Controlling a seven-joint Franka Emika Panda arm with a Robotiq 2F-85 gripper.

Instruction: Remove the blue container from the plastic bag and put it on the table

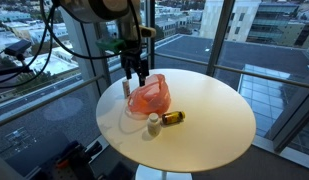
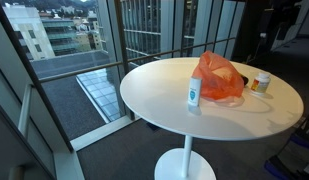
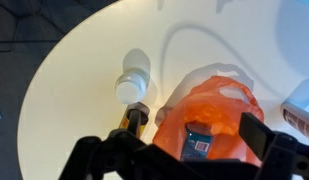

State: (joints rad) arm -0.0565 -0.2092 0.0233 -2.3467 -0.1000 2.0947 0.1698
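One pincer (image 1: 140, 74): spread wide and holding nothing, it hangs just above the plastic bag. In the wrist view its two fingers stand well apart, one on either side of the bag's mouth.
plastic bag (image 1: 151, 97): orange and crumpled, sitting on the table (image 1: 209, 120) directly beneath the pincer, with its opening turned up toward it.
blue container (image 3: 199, 141): a dark bluish thing with a label shows inside the bag, below the gap between the fingers. I take this to be the container, so it is still in the bag and not yet on the table.
white bottle (image 3: 132, 84): stands on the table off to one side of the pincer, near the bag and clear of the fingers.
amber bottle (image 1: 173, 117): lies just beside the white bottle, beyond the bag's edge from the pincer.
white-and-blue bottle (image 2: 194, 95): upright, just beside the bag on the pincer's opposite side.
step in hand: lowering into the bag's mouth, by my reading.
risk, film: the fingers may pinch loose plastic together with the container, and the whole bag would then lift.
risk, slip: a grip through slick film may let the container slide out.
risk, neighbours: a dragged bag could topple the upright bottle beside it.
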